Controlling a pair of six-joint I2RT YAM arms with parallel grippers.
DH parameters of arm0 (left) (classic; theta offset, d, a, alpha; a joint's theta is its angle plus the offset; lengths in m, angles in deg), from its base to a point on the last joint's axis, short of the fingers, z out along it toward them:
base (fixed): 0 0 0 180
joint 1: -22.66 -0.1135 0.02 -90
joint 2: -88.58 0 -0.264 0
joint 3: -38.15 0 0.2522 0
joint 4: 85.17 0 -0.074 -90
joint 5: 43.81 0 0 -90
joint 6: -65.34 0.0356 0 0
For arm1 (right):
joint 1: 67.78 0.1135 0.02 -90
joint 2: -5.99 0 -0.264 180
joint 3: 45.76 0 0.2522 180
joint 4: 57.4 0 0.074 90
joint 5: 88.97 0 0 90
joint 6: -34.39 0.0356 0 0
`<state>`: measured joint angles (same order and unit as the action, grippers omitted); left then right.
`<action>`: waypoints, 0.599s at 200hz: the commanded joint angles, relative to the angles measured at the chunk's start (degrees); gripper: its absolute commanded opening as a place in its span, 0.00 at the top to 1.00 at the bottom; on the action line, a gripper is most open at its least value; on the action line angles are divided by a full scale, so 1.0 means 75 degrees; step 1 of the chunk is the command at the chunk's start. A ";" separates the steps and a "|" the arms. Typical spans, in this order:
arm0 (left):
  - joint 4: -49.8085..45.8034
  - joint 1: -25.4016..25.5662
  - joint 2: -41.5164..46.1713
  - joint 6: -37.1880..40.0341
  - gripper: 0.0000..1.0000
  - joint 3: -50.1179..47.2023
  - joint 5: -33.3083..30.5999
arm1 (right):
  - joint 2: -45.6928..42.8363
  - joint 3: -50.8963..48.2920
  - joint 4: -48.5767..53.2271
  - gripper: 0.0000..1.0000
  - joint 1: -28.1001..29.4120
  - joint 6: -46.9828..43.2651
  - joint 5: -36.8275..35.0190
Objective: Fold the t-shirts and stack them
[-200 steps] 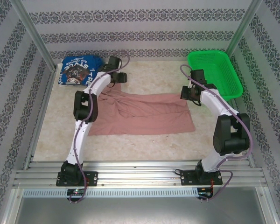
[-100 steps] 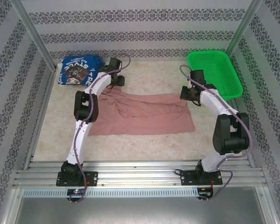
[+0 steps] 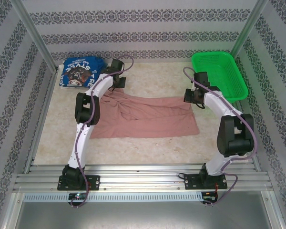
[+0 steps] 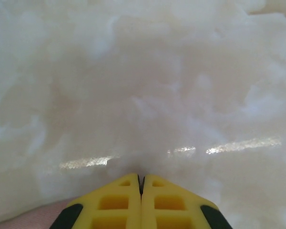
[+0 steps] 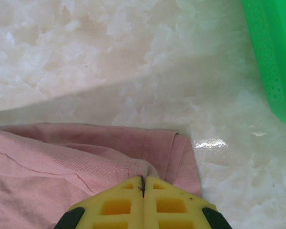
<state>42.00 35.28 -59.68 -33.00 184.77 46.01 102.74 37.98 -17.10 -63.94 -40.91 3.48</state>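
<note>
Tabletop (image 3: pixel 148 148) is reading pale marbled, glossy, glare streaks showing. Patterned walls (image 3: pixel 143 28) are boxing it in, alu rail (image 3: pixel 143 181) running along near edge. Mid-table the pink tee (image 3: pixel 148 117) is lying spread; blue tee (image 3: pixel 79 71) is sitting bunched far-left corner, green basket (image 3: pixel 214 53) far-right. R gripper (image 5: pixel 143 183) is pinching pink tee's far-right corner. L gripper (image 4: pixel 141 183) is sitting closed at its far-left edge; can't tell if cloth's caught.
</note>
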 commanded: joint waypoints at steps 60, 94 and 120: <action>0.1516 -0.0519 0.2094 -0.0655 1.00 -0.0997 0.0879 | 0.0951 0.1885 -0.0582 1.00 -0.0732 0.0650 0.0950; 0.2333 -0.0809 0.2699 -0.0767 1.00 -0.1670 0.0911 | 0.1568 0.2720 -0.0754 1.00 -0.0903 0.0847 0.1382; 0.2670 -0.0996 0.2744 -0.0891 1.00 -0.1794 0.1104 | 0.2256 0.3469 -0.0661 1.00 -0.1046 0.1066 0.1752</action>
<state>56.81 28.90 -39.36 -37.65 173.14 52.39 115.31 59.05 -21.40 -70.85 -35.49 12.64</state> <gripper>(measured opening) 0.050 0.064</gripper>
